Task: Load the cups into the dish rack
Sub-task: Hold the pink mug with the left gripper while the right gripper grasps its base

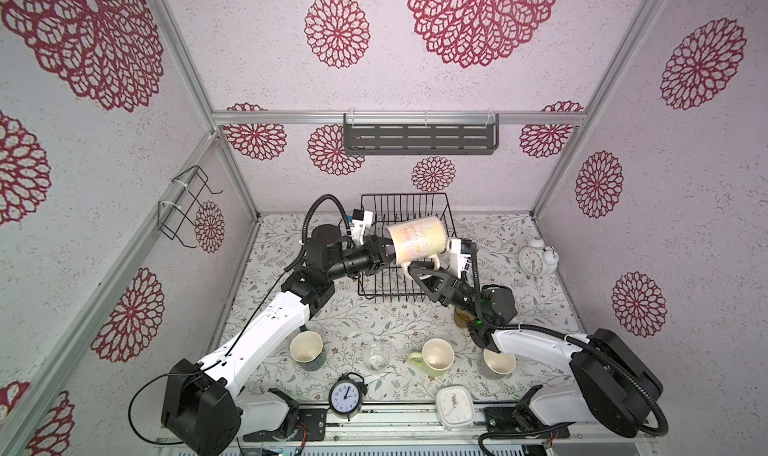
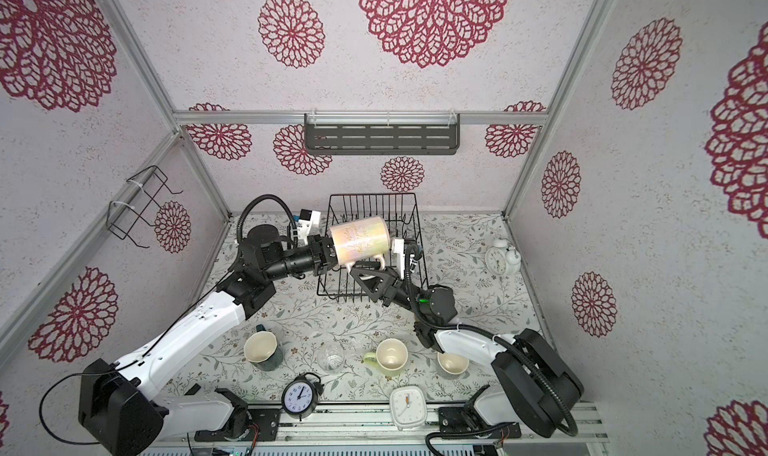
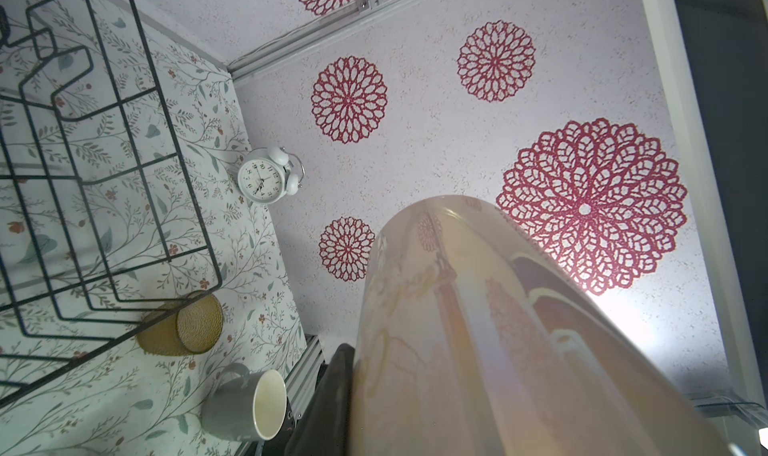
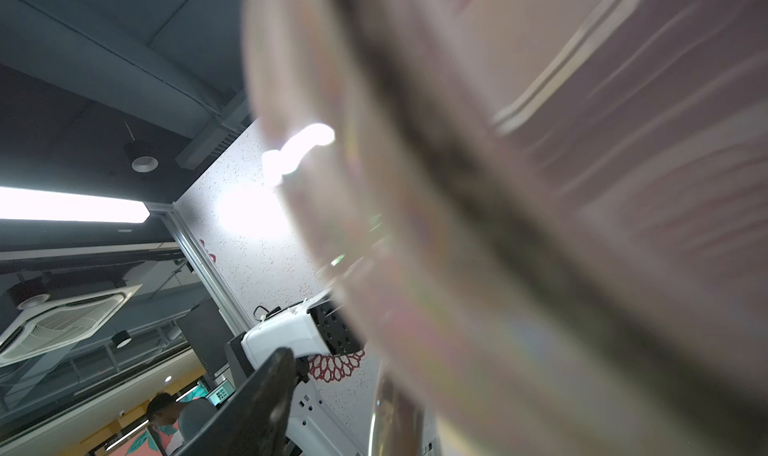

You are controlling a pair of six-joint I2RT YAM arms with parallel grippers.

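Observation:
The tall pale pink mug [image 1: 415, 235] [image 2: 360, 237] lies on its side in the air above the dish rack [image 1: 386, 295] [image 2: 332, 296]. My left gripper [image 1: 388, 254] [image 2: 332, 255] is shut on its rim end. My right gripper [image 1: 422, 267] [image 2: 366, 272] is open, reaching up from below at the mug's handle; one finger [image 4: 270, 391] stands apart from the mug [image 4: 540, 225]. On the table's front stand the dark teal mug [image 1: 306, 350], clear glass [image 1: 376, 358], yellow-green mug [image 1: 436, 356] and grey mug [image 1: 498, 362]. The amber tumbler [image 3: 183, 325] sits by the rack, mostly hidden under the right arm in both top views.
A white twin-bell clock [image 1: 536, 258] stands at the right wall. A black round clock [image 1: 345, 398] and a white square clock [image 1: 455, 406] sit at the front edge. A grey slotted shelf [image 1: 419, 138] hangs on the back wall, a small wire holder [image 1: 187, 204] on the left wall.

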